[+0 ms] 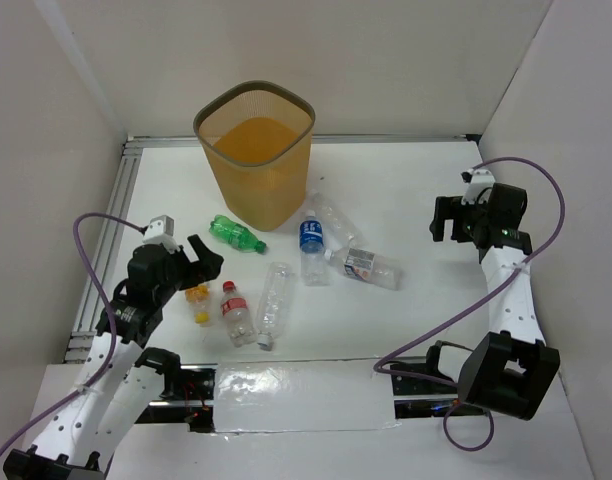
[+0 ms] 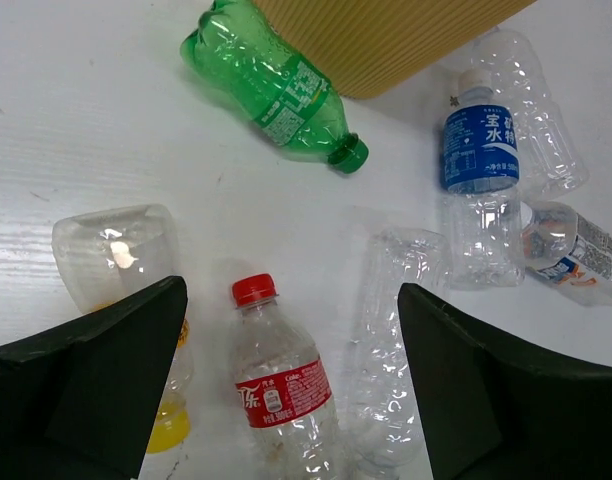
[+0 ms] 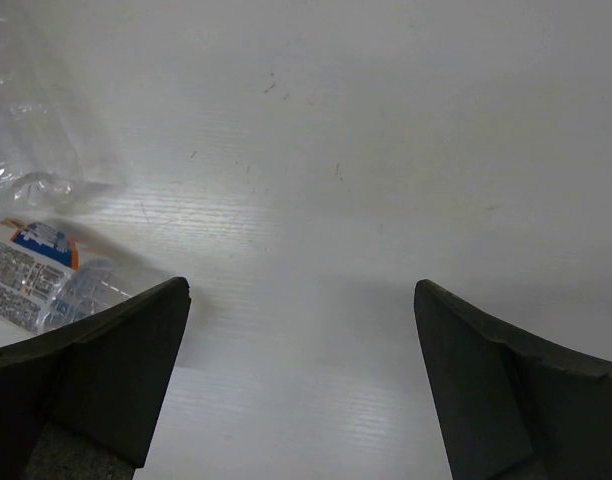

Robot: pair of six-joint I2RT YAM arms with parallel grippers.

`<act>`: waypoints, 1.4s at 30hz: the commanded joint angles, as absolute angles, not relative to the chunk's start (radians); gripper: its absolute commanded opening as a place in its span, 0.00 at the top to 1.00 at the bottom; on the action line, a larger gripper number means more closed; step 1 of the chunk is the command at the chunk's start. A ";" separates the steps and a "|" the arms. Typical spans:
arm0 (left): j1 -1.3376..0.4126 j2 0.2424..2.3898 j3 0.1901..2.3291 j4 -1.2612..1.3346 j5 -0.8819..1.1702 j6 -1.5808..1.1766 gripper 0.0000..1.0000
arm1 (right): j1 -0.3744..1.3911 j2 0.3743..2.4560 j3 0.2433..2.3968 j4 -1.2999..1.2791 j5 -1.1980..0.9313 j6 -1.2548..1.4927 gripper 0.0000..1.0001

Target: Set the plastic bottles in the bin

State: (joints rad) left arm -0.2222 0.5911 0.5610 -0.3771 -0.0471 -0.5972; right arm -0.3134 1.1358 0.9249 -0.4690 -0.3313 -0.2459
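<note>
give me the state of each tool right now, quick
Left tool: open, holding nothing.
Right tool: open, holding nothing.

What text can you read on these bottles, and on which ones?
"宝矿" over "水特": white on blue, on the blue-label bottle.
On the red-label bottle: white Chinese characters, too blurred to read.
On the green bottle: label print too small to read.
On the clear bottle at the right edge: label print too small.
</note>
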 commanded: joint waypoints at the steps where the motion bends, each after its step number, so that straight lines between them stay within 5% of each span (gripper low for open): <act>1: -0.224 0.584 0.594 -0.394 -0.040 -0.686 0.00 | -0.299 1.120 0.982 -0.528 -0.388 -0.336 0.00; 6: -0.224 0.617 0.594 -0.472 -0.101 -0.761 0.00 | -0.285 1.111 1.028 -0.643 -0.494 -0.521 0.00; 11: -0.224 0.690 0.617 -0.509 -0.126 -0.773 0.00 | -0.242 1.159 1.049 -0.653 -0.359 -0.503 0.00; 21: -0.233 0.699 0.627 -0.518 -0.138 -0.764 0.00 | -0.242 1.172 1.071 -0.686 -0.512 -0.501 0.02; 23: -0.242 0.710 0.637 -0.534 -0.161 -0.764 0.00 | -0.224 1.172 1.071 -0.716 -0.592 -0.572 0.27; 25: -0.251 0.724 0.647 -0.567 -0.185 -0.782 0.04 | -0.183 1.172 1.060 -0.701 -0.601 -0.572 0.80; 26: -0.252 0.735 0.656 -0.581 -0.211 -0.802 0.08 | -0.099 1.172 1.060 -0.690 -0.601 -0.572 0.81; 27: -0.262 0.762 0.657 -0.595 -0.224 -0.802 0.24 | -0.050 1.181 1.049 -0.681 -0.544 -0.572 0.76; 29: -0.271 0.797 0.669 -0.655 -0.256 -0.834 0.47 | 0.012 1.192 1.040 -0.661 -0.528 -0.590 0.29; 32: -0.299 0.874 0.696 -0.701 -0.330 -0.888 0.44 | 0.064 1.255 1.052 -0.661 -0.500 -0.600 0.01; 37: -0.337 0.966 0.706 -0.723 -0.439 -0.959 0.07 | 0.110 1.290 1.065 -0.637 -0.476 -0.575 0.01; 42: -0.371 1.101 0.674 -0.692 -0.503 -0.997 0.01 | 0.146 1.310 1.037 -0.603 -0.476 -0.542 0.01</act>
State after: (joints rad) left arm -0.3569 1.0462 0.6697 -0.7029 -0.4183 -0.9501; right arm 0.1268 1.3098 1.0229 -0.6563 -0.4824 -0.5632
